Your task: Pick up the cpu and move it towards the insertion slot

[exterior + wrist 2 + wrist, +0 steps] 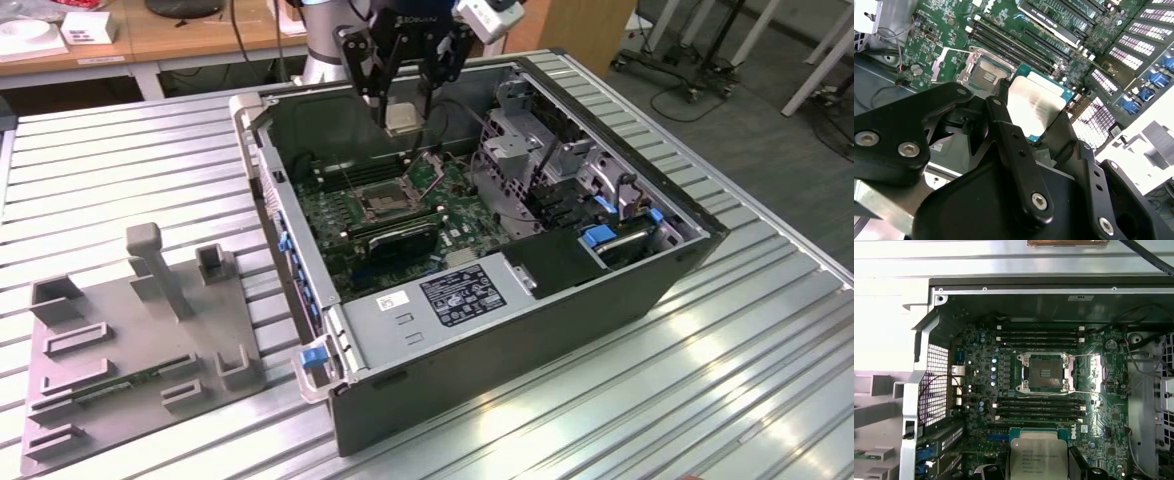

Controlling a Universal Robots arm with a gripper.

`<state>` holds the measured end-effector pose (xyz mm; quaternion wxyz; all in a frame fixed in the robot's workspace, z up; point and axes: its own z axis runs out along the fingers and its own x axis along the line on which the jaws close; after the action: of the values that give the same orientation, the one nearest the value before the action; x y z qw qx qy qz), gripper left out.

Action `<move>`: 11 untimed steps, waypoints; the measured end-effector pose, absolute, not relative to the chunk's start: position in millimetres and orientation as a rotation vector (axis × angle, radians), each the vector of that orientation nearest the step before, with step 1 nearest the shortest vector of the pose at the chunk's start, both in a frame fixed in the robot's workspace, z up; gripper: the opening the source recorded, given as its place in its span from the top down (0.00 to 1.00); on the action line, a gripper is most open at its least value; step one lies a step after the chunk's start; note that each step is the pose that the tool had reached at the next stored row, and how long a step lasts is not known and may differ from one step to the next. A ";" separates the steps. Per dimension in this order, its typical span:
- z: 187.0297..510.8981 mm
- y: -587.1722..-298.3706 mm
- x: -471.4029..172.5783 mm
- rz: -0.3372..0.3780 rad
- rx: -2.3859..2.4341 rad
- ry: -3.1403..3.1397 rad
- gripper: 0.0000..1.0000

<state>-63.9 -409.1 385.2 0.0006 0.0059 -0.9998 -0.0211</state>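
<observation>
- One black robot hand [399, 112] w/ two long fingers is hanging over the open dark-grey computer case [534, 330], near its far wall in the exterior view.
- Hand is closing its fingers [1019, 145] on the small flat square cpu [1038, 104], pale silver metal face w/ thin rim; fingers are pressing on opposite edges, chip is sitting between them, clear of the board.
- In the exterior view the cpu [399, 117] is hanging at the fingertips, above the green circuit board [400, 215].
- Square insertion slot [1045, 372], shiny silver frame w/ dark centre, is lying open on the board, flanked by long thin black memory slots [1039, 410] on two sides.
- In the first wrist view the cpu [1038, 457] is showing short of the slot, beyond one bank of memory slots, not over it.
- Grey plastic tray [127, 350] w/ upright posts is resting on the ribbed metal surface [747, 370], at the exterior view's left of the case, well apart from the hand.
</observation>
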 end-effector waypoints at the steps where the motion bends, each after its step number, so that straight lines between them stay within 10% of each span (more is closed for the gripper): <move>1: 384.6 -408.0 -63.9 -0.066 0.018 -3.140 0.46; 11: 382.3 -401.6 -63.9 -0.066 0.017 -3.140 0.46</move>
<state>-63.9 -401.6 382.3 0.0006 0.0055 -0.9998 -0.0211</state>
